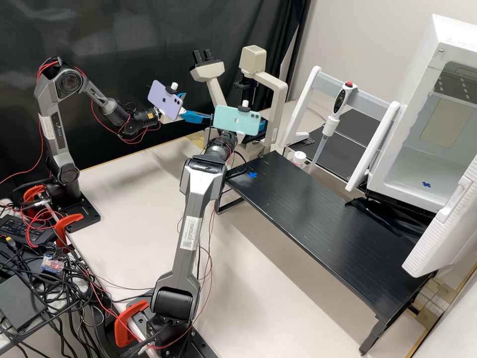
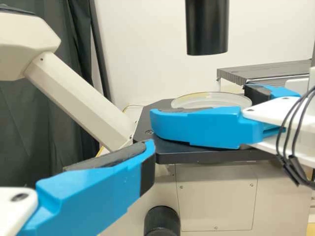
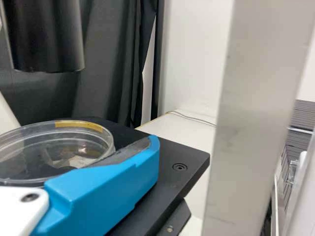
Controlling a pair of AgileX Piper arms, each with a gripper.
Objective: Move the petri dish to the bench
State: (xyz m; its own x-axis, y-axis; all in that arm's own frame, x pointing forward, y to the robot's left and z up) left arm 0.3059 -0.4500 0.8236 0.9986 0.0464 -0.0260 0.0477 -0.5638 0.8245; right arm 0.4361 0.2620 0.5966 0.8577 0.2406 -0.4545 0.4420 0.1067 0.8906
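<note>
At the microscope stage (image 3: 194, 160), petri dish (image 3: 78, 142) sits w/in R gripper (image 2: 198, 105), whose jaws are wide, about a dish's width, pads up against the wall on both sides. Looks like a hold; how firm, can't tell. L gripper (image 1: 198, 106) hangs beside the microscope (image 1: 253, 58), jaws apart, nothing in them.

Step in hand, I'd judge: R arm picking the dish off the stage. Job's early; the black bench (image 1: 318, 214) beside the microscope hasn't got it yet.

Main risks: clear plastic is slick & grip is near full width, so there's little spare travel. If pads bear on the lid only, the base may drop on lift; too hard a squeeze & the dish could pop out or crack. Black tube (image 3: 44, 39) hangs over the stage, so a straight-up lift might knock the rim. Metal pillar (image 3: 251, 118) stands just beside the stage; a quick sideways swing could clip it w/ the R gripper. L gripper's near too, poss. collision if both arms move at once. Next move prob. needs a small level lift, out clear of the tube, then over to the bench near the microscope, kept flat. Tilt = lid slides off.
</note>
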